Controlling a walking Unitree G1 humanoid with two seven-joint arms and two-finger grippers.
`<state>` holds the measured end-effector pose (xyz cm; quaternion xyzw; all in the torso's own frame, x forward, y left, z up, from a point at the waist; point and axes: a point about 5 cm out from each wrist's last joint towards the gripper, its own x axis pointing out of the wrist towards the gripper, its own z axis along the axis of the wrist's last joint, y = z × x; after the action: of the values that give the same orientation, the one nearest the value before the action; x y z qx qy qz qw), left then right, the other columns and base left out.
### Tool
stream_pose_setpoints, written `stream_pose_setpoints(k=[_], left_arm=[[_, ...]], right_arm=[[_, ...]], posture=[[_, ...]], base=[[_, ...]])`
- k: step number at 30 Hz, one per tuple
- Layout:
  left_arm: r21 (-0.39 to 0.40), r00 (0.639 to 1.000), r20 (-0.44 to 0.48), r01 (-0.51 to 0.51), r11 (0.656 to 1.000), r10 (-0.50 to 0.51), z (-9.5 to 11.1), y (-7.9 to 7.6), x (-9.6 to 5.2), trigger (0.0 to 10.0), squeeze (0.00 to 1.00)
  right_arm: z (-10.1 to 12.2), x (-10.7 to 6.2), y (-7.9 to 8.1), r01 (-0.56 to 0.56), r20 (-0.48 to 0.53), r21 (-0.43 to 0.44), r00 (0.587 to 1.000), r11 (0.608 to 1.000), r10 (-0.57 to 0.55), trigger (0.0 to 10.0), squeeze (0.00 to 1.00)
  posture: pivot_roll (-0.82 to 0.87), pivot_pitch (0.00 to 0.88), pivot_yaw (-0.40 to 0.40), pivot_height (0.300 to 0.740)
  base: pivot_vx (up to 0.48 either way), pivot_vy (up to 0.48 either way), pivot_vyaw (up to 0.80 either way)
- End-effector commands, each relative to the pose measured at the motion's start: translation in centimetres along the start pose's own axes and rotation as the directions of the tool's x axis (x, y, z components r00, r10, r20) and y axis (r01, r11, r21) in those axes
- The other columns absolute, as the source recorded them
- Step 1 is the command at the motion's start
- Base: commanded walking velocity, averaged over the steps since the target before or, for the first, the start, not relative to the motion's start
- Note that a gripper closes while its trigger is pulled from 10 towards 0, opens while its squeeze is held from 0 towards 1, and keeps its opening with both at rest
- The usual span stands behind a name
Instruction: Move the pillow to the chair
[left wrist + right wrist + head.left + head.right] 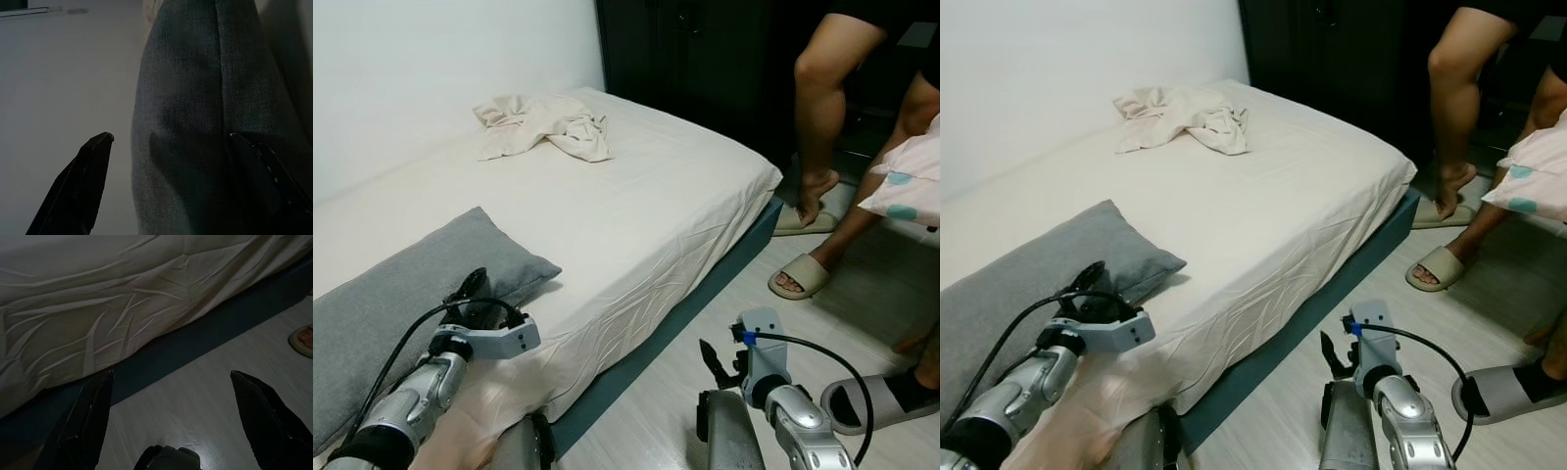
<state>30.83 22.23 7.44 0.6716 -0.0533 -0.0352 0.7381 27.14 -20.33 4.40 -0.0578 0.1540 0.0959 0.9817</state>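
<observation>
White sheets cover the bed (636, 225), which runs from the wall toward pale floorboards. At its near left end lies the grey pillow (391, 299). The left gripper (168, 161) is at the pillow's edge, fingers spread, one on either side of the fabric. A crumpled cream cloth (543, 125) sits farther up the mattress. The right gripper (171, 382) hangs over the floor beside the bed base, fingers wide apart. At far right a person (847, 117) in slippers stands holding a spotted pillow (906, 181).

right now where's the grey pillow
The grey pillow lies on the bed at the robot's near left, with the open left gripper at its edge.
</observation>
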Motion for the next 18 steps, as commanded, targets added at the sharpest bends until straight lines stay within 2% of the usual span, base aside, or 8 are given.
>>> stream_pose_setpoints(k=[1,3,6,7,9,12,17,18], left_arm=[[0.034,0.999,-0.033,0.028,0.999,-0.027,-0.7,-0.6,-0.5,10.0,0.00],[0.041,0.999,-0.038,0.041,0.998,-0.040,-0.7,-0.8,-0.5,10.0,0.00],[0.026,0.983,-0.052,0.177,0.984,-0.176,-0.8,-2.2,-0.9,10.0,0.00],[0.026,0.983,-0.052,0.177,0.984,-0.176,-0.8,-2.2,-0.9,10.0,0.00],[0.017,0.951,-0.080,0.301,0.954,-0.299,-1.4,-3.4,-1.5,10.0,0.00],[0.004,0.945,-0.099,0.313,0.950,-0.311,-2.0,-3.3,-1.7,10.0,0.00],[0.032,0.946,-0.124,0.306,0.952,-0.299,-2.6,-2.8,-1.5,10.0,0.00],[0.042,0.956,-0.142,0.264,0.964,-0.256,-2.8,-2.3,-1.2,10.0,0.00]], right_arm=[[-0.2,0.0,0.6,-0.012,-0.008,0.021,1.000,1.000,0.012,10.0,0.00],[-0.2,0.0,0.6,-0.012,-0.008,0.021,1.000,1.000,0.012,10.0,0.00],[-0.2,-0.1,0.5,-0.008,-0.010,0.020,1.000,1.000,0.008,10.0,0.00],[-0.2,-0.1,0.5,-0.008,-0.010,0.020,1.000,1.000,0.008,10.0,0.00],[-0.2,-0.1,0.3,-0.004,-0.010,0.019,1.000,1.000,0.004,10.0,0.00],[-0.2,-0.1,0.3,0.002,-0.010,0.023,1.000,1.000,-0.002,10.0,0.00],[-0.2,0.0,0.6,-0.007,-0.010,0.022,1.000,1.000,0.007,10.0,0.00],[-0.1,0.0,0.6,-0.007,-0.008,0.026,1.000,1.000,0.007,10.0,0.00]], posture=[[-0.15,0.157,0.133,0.535],[-0.15,0.160,0.132,0.535],[-0.15,0.162,0.133,0.535],[-0.15,0.162,0.133,0.535],[-0.15,0.165,0.137,0.535],[-0.14,0.165,0.136,0.535],[-0.14,0.166,0.139,0.535],[-0.14,0.165,0.138,0.535]], base=[[0.000,0.000,0.00],[0.000,0.000,0.00],[0.000,0.000,0.00],[0.000,0.000,0.00],[0.000,0.000,0.00],[0.000,0.000,0.00],[0.000,0.000,0.00],[0.000,0.000,0.00]])
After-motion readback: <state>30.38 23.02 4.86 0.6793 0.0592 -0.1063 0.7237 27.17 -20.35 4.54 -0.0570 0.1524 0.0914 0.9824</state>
